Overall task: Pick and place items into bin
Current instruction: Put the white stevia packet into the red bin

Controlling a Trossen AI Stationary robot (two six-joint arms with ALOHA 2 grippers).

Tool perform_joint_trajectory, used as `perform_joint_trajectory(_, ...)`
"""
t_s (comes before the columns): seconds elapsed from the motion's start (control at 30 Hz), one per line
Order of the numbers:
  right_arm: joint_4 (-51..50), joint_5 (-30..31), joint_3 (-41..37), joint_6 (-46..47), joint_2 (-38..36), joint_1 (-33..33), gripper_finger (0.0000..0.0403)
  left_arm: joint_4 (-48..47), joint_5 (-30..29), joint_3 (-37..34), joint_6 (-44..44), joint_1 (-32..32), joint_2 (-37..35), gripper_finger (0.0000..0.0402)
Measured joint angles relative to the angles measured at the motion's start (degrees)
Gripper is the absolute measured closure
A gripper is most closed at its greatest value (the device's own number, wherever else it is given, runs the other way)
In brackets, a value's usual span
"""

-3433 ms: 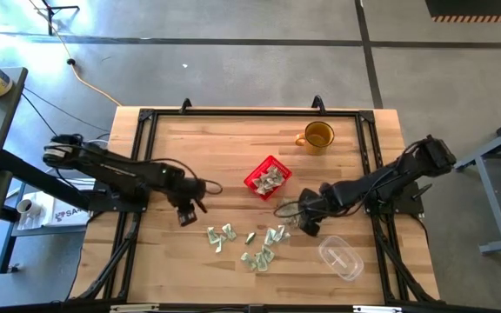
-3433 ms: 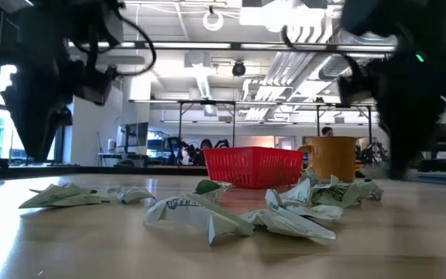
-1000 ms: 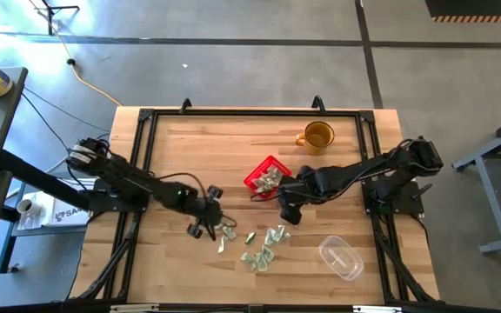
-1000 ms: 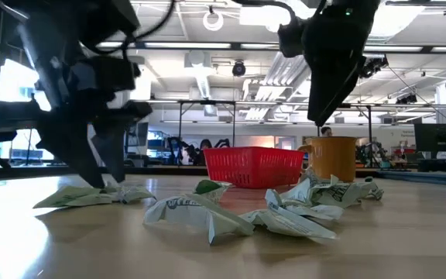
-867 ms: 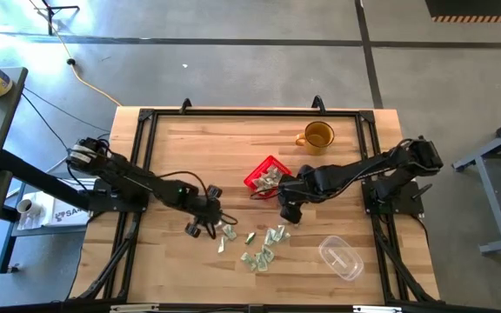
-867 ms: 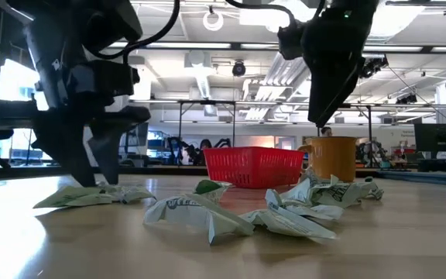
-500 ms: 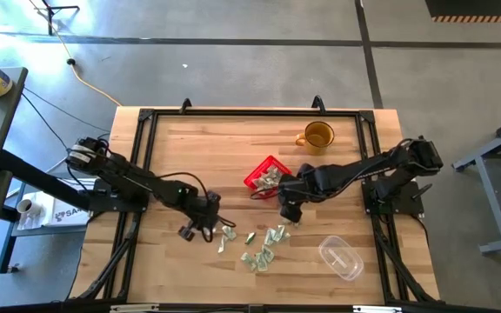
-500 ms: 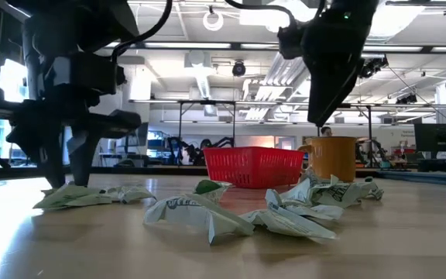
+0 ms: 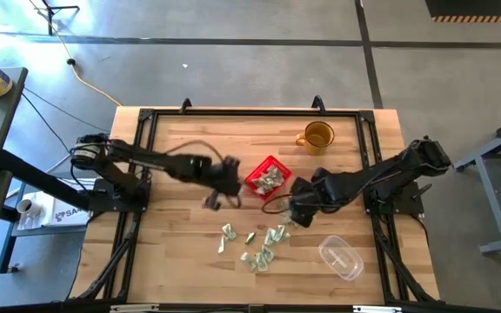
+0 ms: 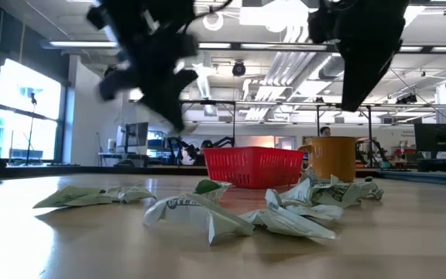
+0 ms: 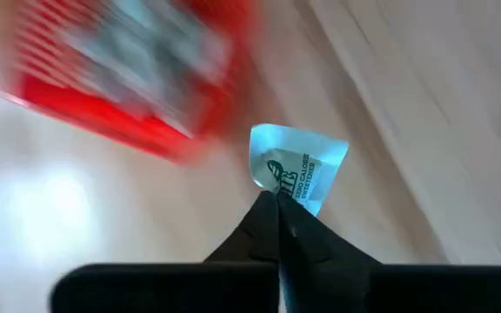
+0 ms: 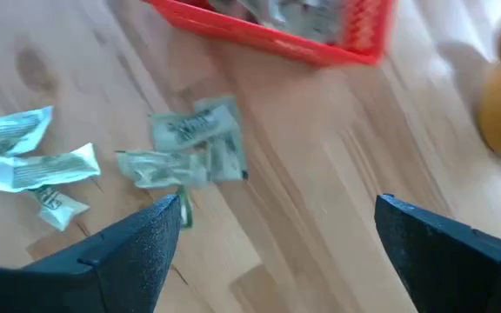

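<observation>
Several pale green-and-white wrapped items (image 9: 257, 248) lie loose on the wooden table, near of the red bin (image 9: 268, 176), which holds more of them. My left gripper (image 9: 218, 193) hangs blurred above the table just left of the bin, shut on one wrapped item (image 11: 296, 167); the bin (image 11: 120, 78) shows ahead of it. My right gripper (image 9: 298, 213) hovers open to the near right of the bin, over loose items (image 12: 194, 152), with nothing between its fingers (image 12: 137, 248). My left gripper pinches the wrapped item by its lower edge (image 11: 283, 193) between its two shut fingertips. Most of the wrapper sticks out beyond the fingertips. The fingers slant downward toward the bin, and the item is lifted clear of the table.
An amber mug (image 9: 317, 136) stands beyond the bin at the far right. A clear plastic container (image 9: 341, 257) lies at the near right. Bare wood spreads over the table's left and far parts.
My left gripper has shut on an item at the pile's left end, lifted it clear of the table and swung up, toward the far edge and right, toward the bin. My right gripper has risen and opened.
</observation>
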Motion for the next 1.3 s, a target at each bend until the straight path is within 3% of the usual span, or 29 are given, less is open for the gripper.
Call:
perform_joint_trajectory(0.2,-5.73,3.96,0.0,12.62,-1.88,4.48,0.0043,9.58,7.6,12.93,3.09,8.96,3.08,0.0369)
perform_joint_trajectory(0.37,-5.53,4.58,0.0,15.15,-1.86,6.14,0.0044,2.81,21.77,20.99,-3.63,13.15,14.13,0.0352)
perform_joint_trajectory(0.47,-5.67,4.97,0.0,15.42,-1.83,6.24,0.0043,1.61,22.13,23.48,-6.44,13.04,19.48,0.0349)
perform_joint_trajectory(0.57,-5.64,4.9,0.0,14.95,-1.81,6.24,0.0044,-0.29,18.26,24.07,-7.91,12.51,20.96,0.0337)
perform_joint_trajectory(0.73,-5.6,4.87,0.0,12.06,-1.79,6.23,0.0043,-4.94,15.78,24.3,-11.99,10.74,14.93,0.0289)
perform_joint_trajectory(0.83,-5.24,5.06,0.0,9.92,-1.79,5.61,0.0044,-6.69,10.03,24.39,-11.93,10.69,13.92,0.0252)
perform_joint_trajectory(0.9,-5.14,4.89,0.0,8.27,-1.79,4.97,0.0046,-13.54,7.27,24.22,-12.47,11.0,13.78,0.0225)
perform_joint_trajectory(1.0,-4.83,3.63,0.0,6.75,-1.77,4.13,0.0047,-27.62,11.37,23.92,-16.83,10.99,11.34,0.0198)
perform_joint_trajectory(1.1,-3.61,3.37,0.0,5.62,-1.77,3.48,0.0047,-31.47,20.29,18.59,-27.53,9.79,8.53,0.0188)
perform_joint_trajectory(1.2,-1.61,3.14,0.0,4.22,-1.75,2.41,0.0048,-29.26,20.42,12.08,-39.34,6.59,5.23,0.0186)
perform_joint_trajectory(1.3,1.65,3.11,0.0,0.02,-1.75,1.77,0.0048,-26.48,17.46,6.42,-44.45,0.43,2.32,0.0186)
